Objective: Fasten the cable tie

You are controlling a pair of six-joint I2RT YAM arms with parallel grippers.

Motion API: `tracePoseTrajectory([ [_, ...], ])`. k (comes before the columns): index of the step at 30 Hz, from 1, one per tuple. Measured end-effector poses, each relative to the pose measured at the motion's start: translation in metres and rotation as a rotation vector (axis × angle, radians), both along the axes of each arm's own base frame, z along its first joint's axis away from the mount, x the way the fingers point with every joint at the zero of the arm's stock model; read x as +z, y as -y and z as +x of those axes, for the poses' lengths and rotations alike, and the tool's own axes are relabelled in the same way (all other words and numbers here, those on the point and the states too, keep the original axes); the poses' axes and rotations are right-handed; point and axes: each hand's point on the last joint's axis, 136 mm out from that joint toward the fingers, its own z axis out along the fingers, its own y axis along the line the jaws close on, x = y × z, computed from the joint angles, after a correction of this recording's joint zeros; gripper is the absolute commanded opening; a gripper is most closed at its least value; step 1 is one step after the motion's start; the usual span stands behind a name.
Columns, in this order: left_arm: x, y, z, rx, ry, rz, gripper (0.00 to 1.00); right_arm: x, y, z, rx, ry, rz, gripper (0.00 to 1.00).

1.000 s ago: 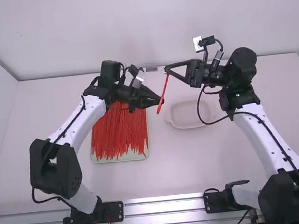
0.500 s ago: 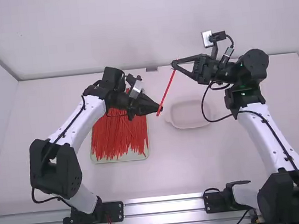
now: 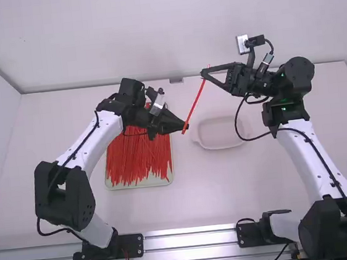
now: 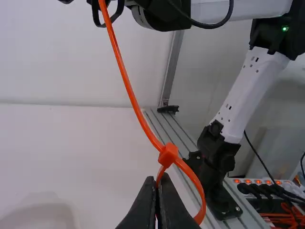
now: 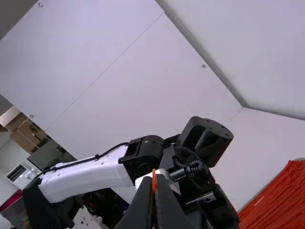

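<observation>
A red cable tie (image 3: 194,105) stretches taut in the air between both grippers, above the table's middle. My left gripper (image 3: 181,127) is shut on its lower end, just below the tie's head (image 4: 167,154), where a small closed loop (image 4: 193,188) hangs. My right gripper (image 3: 205,72) is shut on the tail's upper end (image 5: 153,172), higher and farther back. In the left wrist view the strap (image 4: 125,76) runs up to the right arm's gripper.
A tray (image 3: 112,182) piled with dozens of red cable ties (image 3: 137,152) lies under the left arm. A white oval dish (image 3: 222,132) sits right of it, below the right gripper. A small grey bracket is at the foot of the back wall.
My right gripper has risen and pulled back to the right, drawing the tail through the head; the tie went from short and slack to long and taut. The left gripper shifted slightly toward the front.
</observation>
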Motion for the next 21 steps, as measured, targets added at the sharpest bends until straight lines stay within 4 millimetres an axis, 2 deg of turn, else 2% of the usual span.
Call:
tracePoseTrajectory([
  [2,0.001,0.000,0.001,0.000,0.012,-0.004,0.02,0.000,0.000,0.001,-0.005,0.001,0.001,0.02],
  [4,0.001,0.000,0.002,0.000,0.027,-0.008,0.02,0.001,0.000,0.001,-0.006,0.000,0.003,0.11],
  [5,0.001,0.001,0.003,0.002,0.044,-0.008,0.02,0.002,0.002,0.003,-0.019,0.002,0.008,0.24],
  [6,0.000,0.002,0.006,0.005,0.063,-0.008,0.02,0.003,0.004,0.005,-0.033,0.006,0.010,0.46],
  [9,0.002,0.004,0.014,0.010,0.106,-0.013,0.02,0.004,0.008,0.009,-0.058,0.008,0.016,0.63],
  [14,0.017,0.007,0.027,0.012,0.182,-0.036,0.02,0.004,0.012,0.009,-0.062,0.007,0.012,0.72],
  [18,0.037,0.011,0.040,0.028,0.262,-0.054,0.02,-0.002,0.020,0.010,-0.057,-0.013,-0.003,0.95],
  [21,0.052,0.012,0.045,0.041,0.304,-0.067,0.02,-0.006,0.022,0.008,-0.043,-0.029,-0.017,0.98],
])
